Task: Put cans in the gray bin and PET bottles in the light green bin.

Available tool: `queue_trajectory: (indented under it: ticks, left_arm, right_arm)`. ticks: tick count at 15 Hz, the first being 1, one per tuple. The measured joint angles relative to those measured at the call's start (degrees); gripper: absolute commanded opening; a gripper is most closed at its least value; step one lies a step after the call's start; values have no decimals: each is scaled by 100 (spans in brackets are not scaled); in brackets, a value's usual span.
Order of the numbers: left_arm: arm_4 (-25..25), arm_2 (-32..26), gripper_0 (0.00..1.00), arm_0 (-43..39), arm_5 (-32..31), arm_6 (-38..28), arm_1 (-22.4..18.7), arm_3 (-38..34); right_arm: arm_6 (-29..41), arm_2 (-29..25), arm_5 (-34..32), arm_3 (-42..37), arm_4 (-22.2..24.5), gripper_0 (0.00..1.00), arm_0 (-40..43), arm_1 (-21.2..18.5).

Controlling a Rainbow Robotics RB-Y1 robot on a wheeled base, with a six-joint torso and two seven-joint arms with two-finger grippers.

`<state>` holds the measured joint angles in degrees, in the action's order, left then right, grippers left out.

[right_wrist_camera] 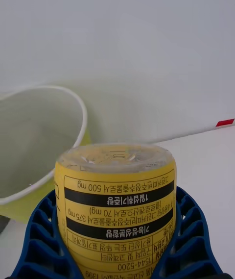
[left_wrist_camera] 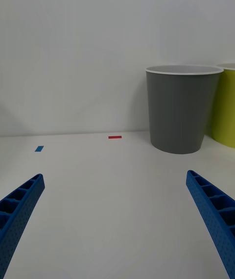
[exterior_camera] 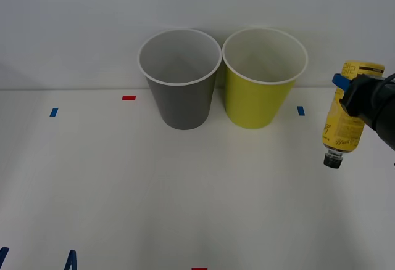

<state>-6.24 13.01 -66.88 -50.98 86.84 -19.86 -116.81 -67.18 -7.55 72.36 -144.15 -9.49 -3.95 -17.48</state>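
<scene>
At the right edge of the front view my right gripper [exterior_camera: 353,97] pinches the PET bottle [exterior_camera: 347,122] cap-down, clear of the table [exterior_camera: 185,208]. The light green bin [exterior_camera: 264,79] stands left of it, apparently touching the gray bin [exterior_camera: 180,79]. Released early, the bottle would miss. My left gripper [left_wrist_camera: 115,220] waits, fingers spread.

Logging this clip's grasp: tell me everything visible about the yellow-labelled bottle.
The bottle is slim and cylindrical, apparently clear plastic, wrapped in a yellow label with black print, with a clear neck and small dark cap. It hangs upside down and slightly tilted, cap toward the table, off the surface. The right gripper is shut on its upper body, blue ribbed fingers on both sides. It sits right of the light green bin, apart from it.
</scene>
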Motion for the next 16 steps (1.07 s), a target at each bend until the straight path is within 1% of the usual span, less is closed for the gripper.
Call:
queue_trajectory:
  ticks: [2,7,9,12,14,16]
  left_arm:
    - [0,0,100,0,0,0,0,0]
    - [0,0,100,0,0,0,0,0]
    - [0,0,100,0,0,0,0,0]
    - [0,0,100,0,0,0,0,0]
    - [0,0,100,0,0,0,0,0]
    - [0,0,100,0,0,0,0,0]
  right_arm:
    - [227,138,49,-70,192,0,-211,82]
    - [138,88,57,-351,320,0,-260,510]
    - [102,87,57,-536,320,0,-266,534]
    - [2,82,-9,-578,168,0,-404,503]
    - [-144,127,-19,-425,10,0,-747,540]
    - [-713,170,-100,-142,24,0,-1172,752]
